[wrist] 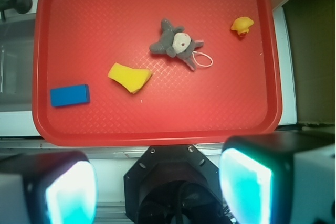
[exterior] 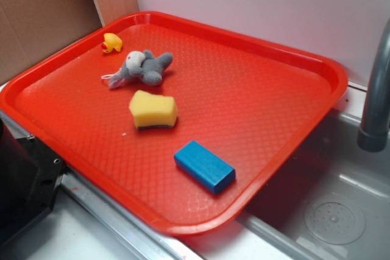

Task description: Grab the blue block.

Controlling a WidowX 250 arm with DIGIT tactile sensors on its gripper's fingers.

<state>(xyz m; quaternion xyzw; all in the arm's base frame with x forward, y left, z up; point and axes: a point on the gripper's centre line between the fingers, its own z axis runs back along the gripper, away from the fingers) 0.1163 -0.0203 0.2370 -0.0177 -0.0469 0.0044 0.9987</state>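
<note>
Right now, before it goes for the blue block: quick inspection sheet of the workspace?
Surface: red tray, textured, flat, sitting partly over a sink.
Job's things: blue block lies flat near the tray's front edge, apart from everything else, untouched.
Clutter: yellow sponge mid-tray; grey plush toy with a white loop behind it; small yellow duck by the far rim.
Grippers: gripper open, fingers spread wide, held back off the tray's edge, holding nothing.
Cables: nothing seen.
Surroundings: faucet at right, white wall behind, cardboard panel at left.
</note>
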